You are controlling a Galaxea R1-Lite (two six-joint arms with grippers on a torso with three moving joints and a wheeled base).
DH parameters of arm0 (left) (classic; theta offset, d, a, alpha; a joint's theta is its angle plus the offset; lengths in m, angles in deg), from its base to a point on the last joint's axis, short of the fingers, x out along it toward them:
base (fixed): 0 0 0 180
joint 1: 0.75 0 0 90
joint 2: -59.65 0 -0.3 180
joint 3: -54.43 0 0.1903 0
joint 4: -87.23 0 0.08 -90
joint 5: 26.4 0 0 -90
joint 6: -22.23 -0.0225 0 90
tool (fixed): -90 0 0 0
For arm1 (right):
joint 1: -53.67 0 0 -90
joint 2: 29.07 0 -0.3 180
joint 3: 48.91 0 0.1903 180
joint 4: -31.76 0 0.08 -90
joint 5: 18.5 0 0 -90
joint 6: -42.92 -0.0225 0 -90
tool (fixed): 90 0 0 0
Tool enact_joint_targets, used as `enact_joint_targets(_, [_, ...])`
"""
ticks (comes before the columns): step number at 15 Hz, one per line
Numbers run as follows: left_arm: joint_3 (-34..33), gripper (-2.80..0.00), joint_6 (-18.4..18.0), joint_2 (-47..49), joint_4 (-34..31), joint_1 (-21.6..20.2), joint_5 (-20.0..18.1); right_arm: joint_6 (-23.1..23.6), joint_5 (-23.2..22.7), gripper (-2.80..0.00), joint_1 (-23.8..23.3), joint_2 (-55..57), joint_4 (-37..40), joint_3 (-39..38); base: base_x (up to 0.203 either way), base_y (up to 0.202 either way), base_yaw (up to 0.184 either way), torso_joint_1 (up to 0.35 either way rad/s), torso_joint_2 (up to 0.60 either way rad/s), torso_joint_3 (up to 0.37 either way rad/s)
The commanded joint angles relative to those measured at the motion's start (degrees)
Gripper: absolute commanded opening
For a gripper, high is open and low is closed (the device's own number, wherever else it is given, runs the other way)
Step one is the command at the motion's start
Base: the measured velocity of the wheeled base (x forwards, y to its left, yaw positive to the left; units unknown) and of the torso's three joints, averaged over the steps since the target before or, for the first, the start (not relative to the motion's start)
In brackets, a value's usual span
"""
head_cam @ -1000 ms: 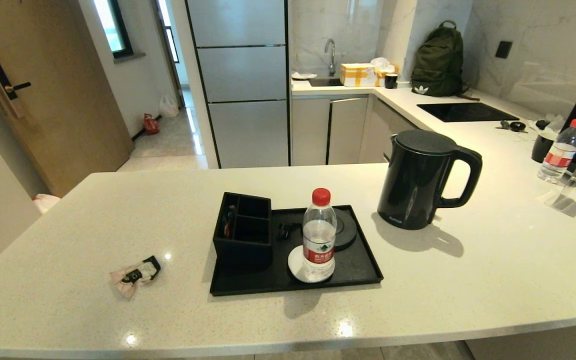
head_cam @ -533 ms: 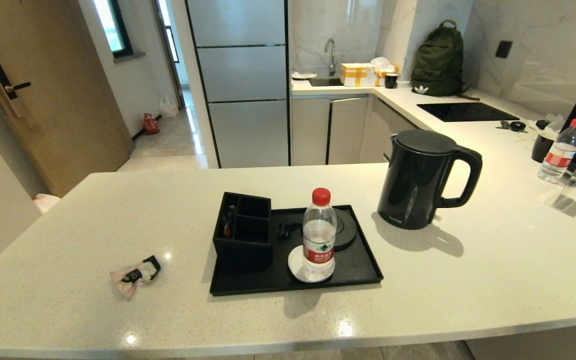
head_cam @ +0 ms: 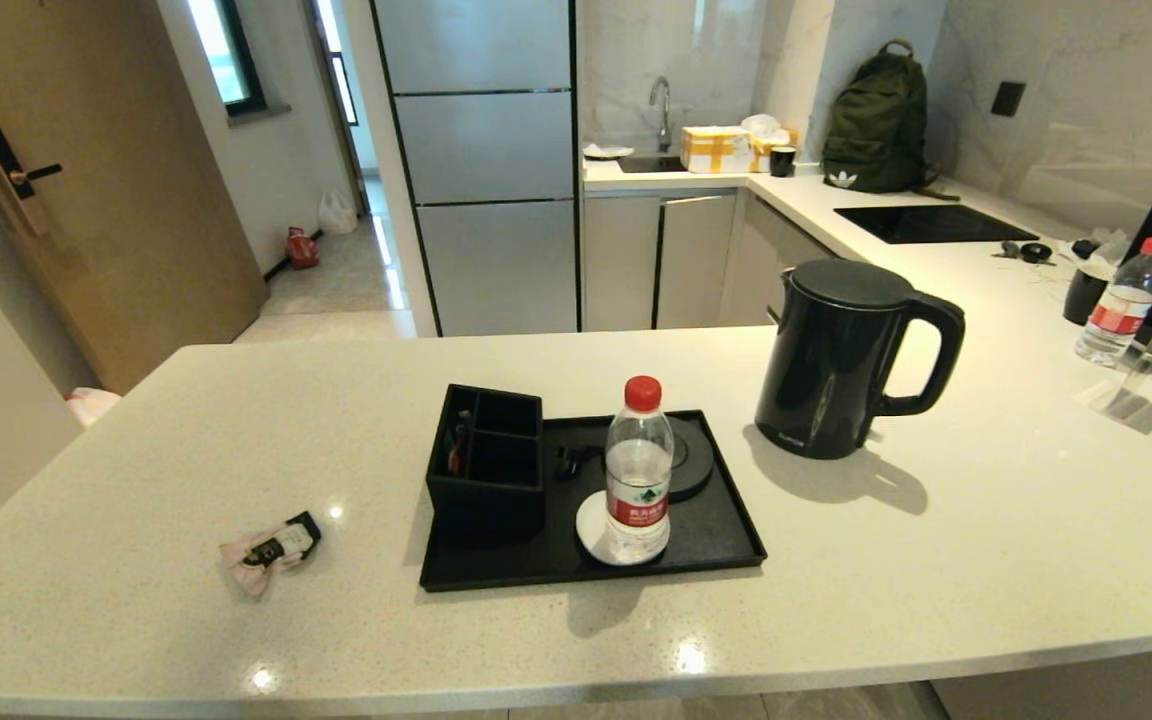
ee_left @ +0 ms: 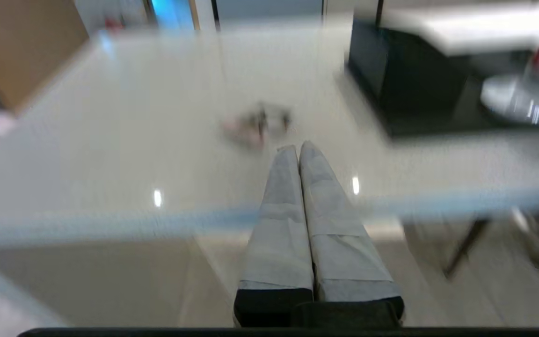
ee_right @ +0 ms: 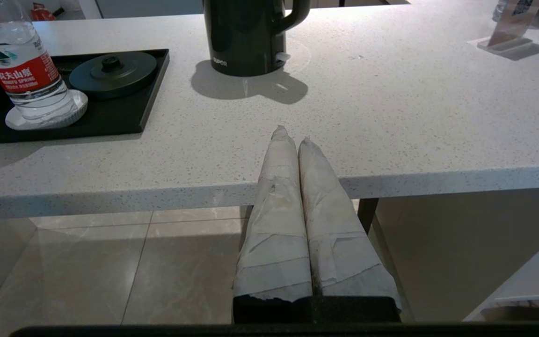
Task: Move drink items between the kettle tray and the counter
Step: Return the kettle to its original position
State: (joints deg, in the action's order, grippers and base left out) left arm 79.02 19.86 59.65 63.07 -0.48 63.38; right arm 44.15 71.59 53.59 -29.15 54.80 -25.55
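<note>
A tall black kettle (head_cam: 841, 355) stands on the off-white counter (head_cam: 936, 560), right of the black kettle tray (head_cam: 706, 535). The tray holds a round kettle base (head_cam: 688, 458) and a compartmented box (head_cam: 486, 455). A pale pink sachet (head_cam: 271, 550) with a black end lies on the counter, left of the tray. Neither arm shows in the head view. My left gripper (ee_left: 297, 149) is shut and empty, at the counter's near edge, with the sachet (ee_left: 253, 126) just beyond its tips. My right gripper (ee_right: 292, 134) is shut and empty at the near edge, the kettle (ee_right: 246, 35) ahead of it.
A clear water bottle (head_cam: 638, 470) with a red cap stands on a white coaster on the tray's front part. A second bottle (head_cam: 1121, 300), a dark cup and an appliance stand at the counter's far right. A green backpack (head_cam: 876, 120) sits on the back worktop.
</note>
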Motion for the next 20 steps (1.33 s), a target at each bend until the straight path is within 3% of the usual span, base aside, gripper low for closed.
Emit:
enact_joint_targets(1, [0.2,-2.8,0.8,0.0,-2.7,0.0,0.0,0.0,0.0,-2.8,0.1,0.1,0.0,-0.1,0.0,0.0,0.0,0.0,0.0,0.0])
enact_joint_targets(18, [0.2,-2.8,0.7,0.0,-2.3,0.0,-0.2,0.4,0.1,-2.8,0.0,0.1,-0.1,-0.1,0.0,0.0,0.0,0.0,0.0,0.0])
enact_joint_targets(20, [0.2,-2.8,0.7,0.0,-2.3,0.0,-0.1,0.6,0.0,-2.8,0.0,1.4,0.8,4.2,0.0,0.0,0.0,0.0,0.0,0.0])
